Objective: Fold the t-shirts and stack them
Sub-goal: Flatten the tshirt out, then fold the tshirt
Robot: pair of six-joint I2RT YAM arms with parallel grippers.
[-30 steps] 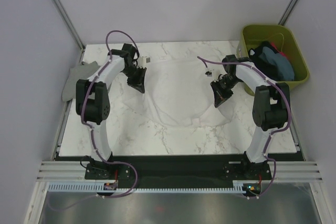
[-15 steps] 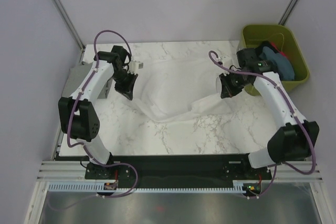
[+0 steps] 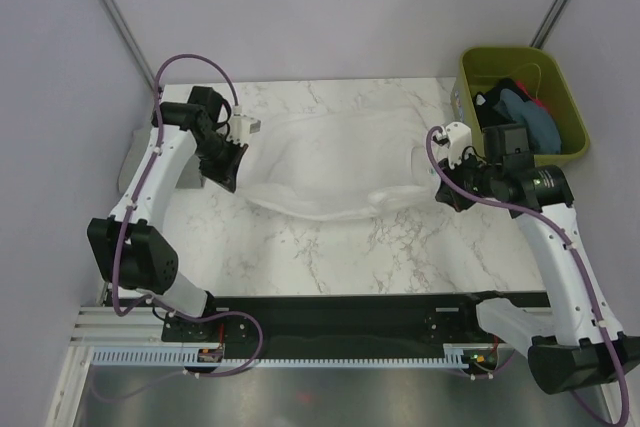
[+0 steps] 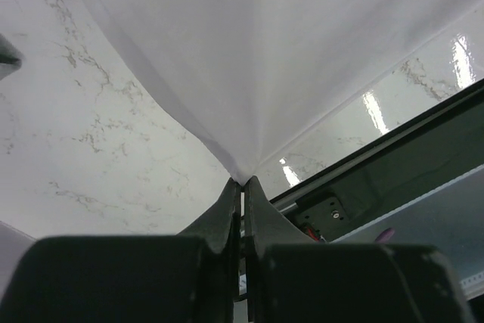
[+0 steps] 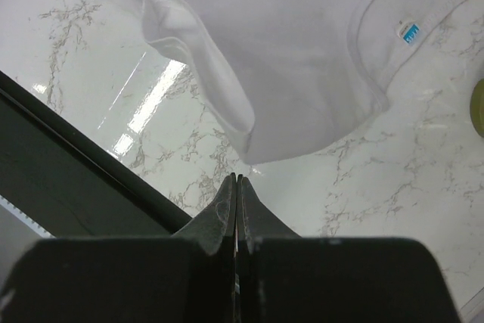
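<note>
white shirt (image 3: 330, 162) stretched out, unfolded; left pincer (image 4: 242, 181) clamped on its edge, right pincer (image 5: 236, 177) closed by the shoulder, empty. other shirts (image 3: 520, 112) wait in bin (image 3: 466, 77).

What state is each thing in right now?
White shirt: unfolded, held by the left gripper only.
Left gripper: shut on the shirt's edge.
Right gripper: shut, empty, just off the shirt's corner.
Grey shirt: lying at the table's left edge, partly hidden.
Bin: upright, holding dark and blue shirts.
</note>
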